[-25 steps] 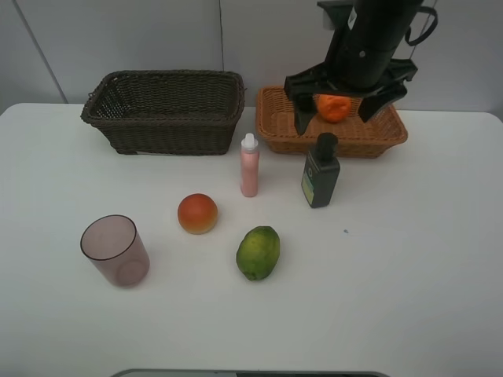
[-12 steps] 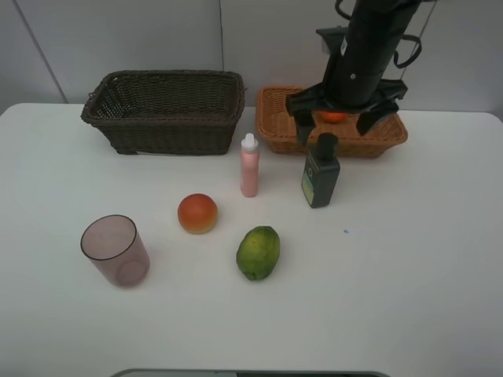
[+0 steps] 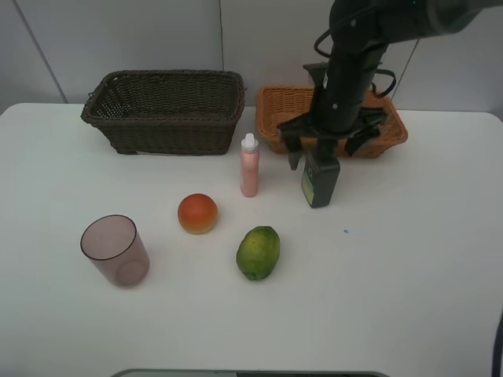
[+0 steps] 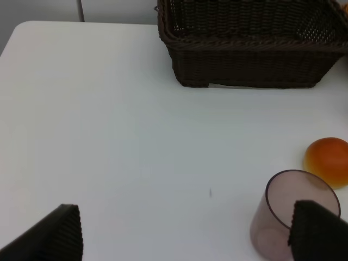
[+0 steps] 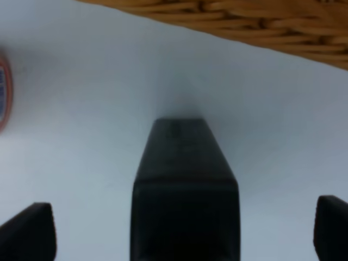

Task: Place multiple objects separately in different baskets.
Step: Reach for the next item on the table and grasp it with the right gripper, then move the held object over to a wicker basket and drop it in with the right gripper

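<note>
The right gripper [image 3: 322, 151] hangs low over the dark green black-capped bottle [image 3: 320, 182], its jaws spread wide with one finger on each side of the bottle's top. In the right wrist view the bottle [image 5: 182, 179] stands centred between the two fingertips [image 5: 28, 232], with clear white table showing on both sides, so nothing is gripped. The bottle stands upright on the white table [image 3: 393, 275], just in front of the shallow light orange-brown wicker basket [image 3: 275, 118], whose woven wall also shows in the right wrist view [image 5: 244, 22].

The left gripper [image 4: 185, 236] does not show in the high view. Its own camera shows it with jaws wide apart and empty above bare table, with the translucent purple-pink cup [image 4: 288, 217] close to one finger.

The slim pink white-capped bottle [image 3: 249, 169] stands upright near the dark green bottle, between the fronts of the two baskets. The deeper dark brown wicker basket [image 3: 165, 110] sits at the back left, beside the lighter one but not touching it. In front of it lie the red-orange round fruit [image 3: 197, 213] and, nearer the front edge, the green oval fruit [image 3: 258, 252]. The cup [image 3: 115, 250] stands upright at the front left, mouth up, well apart from both baskets.
</note>
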Robot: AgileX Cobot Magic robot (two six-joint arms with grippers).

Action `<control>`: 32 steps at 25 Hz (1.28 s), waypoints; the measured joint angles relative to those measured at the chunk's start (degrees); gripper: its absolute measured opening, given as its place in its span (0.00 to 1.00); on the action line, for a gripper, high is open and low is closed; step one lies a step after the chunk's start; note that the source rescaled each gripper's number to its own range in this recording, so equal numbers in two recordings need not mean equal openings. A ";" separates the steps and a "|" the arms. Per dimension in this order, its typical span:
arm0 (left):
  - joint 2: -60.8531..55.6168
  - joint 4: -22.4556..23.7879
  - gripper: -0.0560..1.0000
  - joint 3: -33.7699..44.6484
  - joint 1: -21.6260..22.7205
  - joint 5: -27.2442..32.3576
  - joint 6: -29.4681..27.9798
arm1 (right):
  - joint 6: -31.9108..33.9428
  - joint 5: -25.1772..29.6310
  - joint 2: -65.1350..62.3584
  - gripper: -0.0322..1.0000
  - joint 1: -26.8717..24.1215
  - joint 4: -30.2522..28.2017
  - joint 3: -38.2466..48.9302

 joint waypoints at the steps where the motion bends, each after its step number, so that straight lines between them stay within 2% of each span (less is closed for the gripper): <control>1: 0.00 0.00 0.98 0.00 0.00 0.00 0.00 | 0.00 -0.02 0.44 1.00 0.00 0.00 0.00; 7: 0.00 0.00 0.98 0.00 0.00 0.00 0.00 | -0.13 -0.01 2.00 0.99 0.00 -0.11 0.00; 9: 0.00 0.00 0.98 0.00 0.00 0.00 0.00 | -0.88 -0.01 2.07 0.90 0.00 -0.11 0.00; 11: 0.00 0.00 0.98 0.00 0.00 0.00 0.00 | -1.24 0.10 2.07 0.69 0.00 -0.11 0.00; 12: 0.00 0.00 0.98 0.00 0.00 0.00 0.00 | -1.29 0.35 2.07 0.53 0.00 -0.11 0.00; 13: 0.00 0.00 0.98 0.00 0.00 0.00 0.00 | -1.29 0.81 2.07 0.31 0.00 -0.11 0.00; 14: 0.00 0.00 0.98 0.00 0.00 0.00 0.00 | -1.29 1.17 2.07 0.14 0.00 0.01 0.00; 32: 0.00 0.00 0.98 0.00 0.00 0.00 0.00 | -1.29 1.62 1.94 0.14 0.00 0.04 0.00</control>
